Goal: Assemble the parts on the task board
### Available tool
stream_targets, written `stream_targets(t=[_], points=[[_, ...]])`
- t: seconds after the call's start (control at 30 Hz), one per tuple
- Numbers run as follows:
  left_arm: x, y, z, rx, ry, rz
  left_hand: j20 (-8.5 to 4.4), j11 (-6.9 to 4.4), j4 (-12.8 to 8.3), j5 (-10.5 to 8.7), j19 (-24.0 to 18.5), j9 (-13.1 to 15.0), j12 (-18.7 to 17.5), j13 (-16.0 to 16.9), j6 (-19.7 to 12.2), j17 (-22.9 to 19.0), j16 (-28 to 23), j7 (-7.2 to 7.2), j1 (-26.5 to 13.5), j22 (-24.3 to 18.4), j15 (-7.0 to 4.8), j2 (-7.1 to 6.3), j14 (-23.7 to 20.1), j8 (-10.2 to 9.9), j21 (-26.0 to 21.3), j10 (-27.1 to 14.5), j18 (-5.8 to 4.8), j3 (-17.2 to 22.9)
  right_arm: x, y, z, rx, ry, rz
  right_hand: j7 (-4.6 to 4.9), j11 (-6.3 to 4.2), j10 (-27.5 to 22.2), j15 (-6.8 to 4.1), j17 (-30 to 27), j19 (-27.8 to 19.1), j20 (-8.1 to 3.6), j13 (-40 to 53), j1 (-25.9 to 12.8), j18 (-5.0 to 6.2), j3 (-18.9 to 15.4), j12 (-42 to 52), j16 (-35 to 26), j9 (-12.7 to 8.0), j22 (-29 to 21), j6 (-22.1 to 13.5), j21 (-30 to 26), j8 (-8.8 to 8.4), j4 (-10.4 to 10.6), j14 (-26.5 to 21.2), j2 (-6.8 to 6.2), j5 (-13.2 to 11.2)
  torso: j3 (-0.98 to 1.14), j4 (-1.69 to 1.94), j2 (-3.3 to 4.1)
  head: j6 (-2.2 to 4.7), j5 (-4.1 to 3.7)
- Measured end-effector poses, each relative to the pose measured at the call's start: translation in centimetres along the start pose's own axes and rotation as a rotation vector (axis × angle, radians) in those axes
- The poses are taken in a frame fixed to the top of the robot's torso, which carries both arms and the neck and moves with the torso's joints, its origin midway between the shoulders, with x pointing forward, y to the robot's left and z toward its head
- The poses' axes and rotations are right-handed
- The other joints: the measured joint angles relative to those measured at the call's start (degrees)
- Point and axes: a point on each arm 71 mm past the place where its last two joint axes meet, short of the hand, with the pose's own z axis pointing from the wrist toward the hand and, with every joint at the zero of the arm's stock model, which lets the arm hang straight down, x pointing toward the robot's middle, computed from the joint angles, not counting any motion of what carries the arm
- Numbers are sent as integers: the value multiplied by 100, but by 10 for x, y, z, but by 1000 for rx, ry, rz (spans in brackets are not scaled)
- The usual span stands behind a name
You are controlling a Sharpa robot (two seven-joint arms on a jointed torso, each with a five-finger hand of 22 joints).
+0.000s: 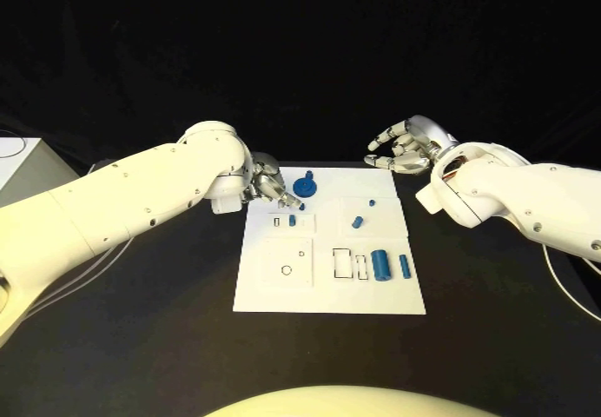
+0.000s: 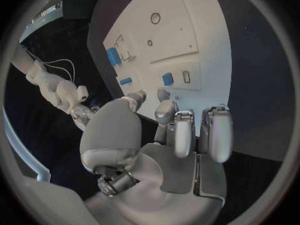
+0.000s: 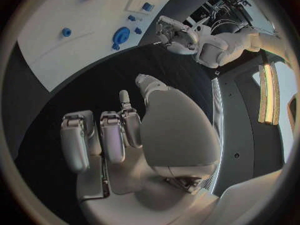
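Robotics lab: black-draped table (image 1: 150, 347), white task board (image 1: 328, 295)

My left hand (image 1: 268, 186) hovers at the upper left corner of the task board (image 1: 328, 295), fingers curled downward. My right hand (image 1: 403, 146) hangs empty beyond its upper right corner.

A matte black surface (image 1: 150, 347) carries a flat white rectangular task board (image 1: 328, 295) at its middle; a pale grey box (image 1: 28, 165) sits at the left edge.
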Motion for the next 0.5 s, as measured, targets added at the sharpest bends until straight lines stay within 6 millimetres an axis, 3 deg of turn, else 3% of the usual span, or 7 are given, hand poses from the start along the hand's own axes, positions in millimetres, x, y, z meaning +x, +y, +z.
stream_targets(t=[0.07,0.13,0.3,0.5], points=[[-5,-1,-5,11,-14,-8,61,87,6,0,-159,-167,-160,-197,-110,0,-105,110,67,0,84,45,0,-240,-152,-183,11,61,-1,-1,-1,2,-1,0,0,0,0,0,0,0,0,0,0,0,0,0,0,0,0,0,0,0,0,0,0,0,0,-1,1,21,1],[-9,-1,-8,17,-27,-18,141,184,-7,0,-239,-408,-291,-368,-234,0,-213,195,132,-17,155,86,6,-528,-254,-331,92,141,-1,-2,-1,4,-2,0,0,0,0,0,0,0,0,0,0,0,0,0,0,0,0,0,0,0,0,0,0,0,-3,-3,4,47,5],[-18,8,-8,3,-53,-52,228,330,-17,0,-326,-931,-768,-961,-377,0,-315,340,319,-92,279,44,7,-1056,-306,-796,92,289,-3,-4,-2,6,-5,-1,0,0,0,0,0,0,0,0,0,0,0,0,0,0,-1,0,0,0,0,0,0,0,-3,-3,13,107,12],[-30,28,1,-43,-104,-129,274,351,-15,0,-281,-1102,-833,-1034,-346,0,-315,391,361,-31,279,2,7,-1172,-306,-852,91,288,-5,-5,-3,7,-10,-1,0,21,-21,0,0,0,0,2,0,0,0,-25,-24,0,-1,0,-34,0,0,0,0,0,-7,-5,38,205,27]])
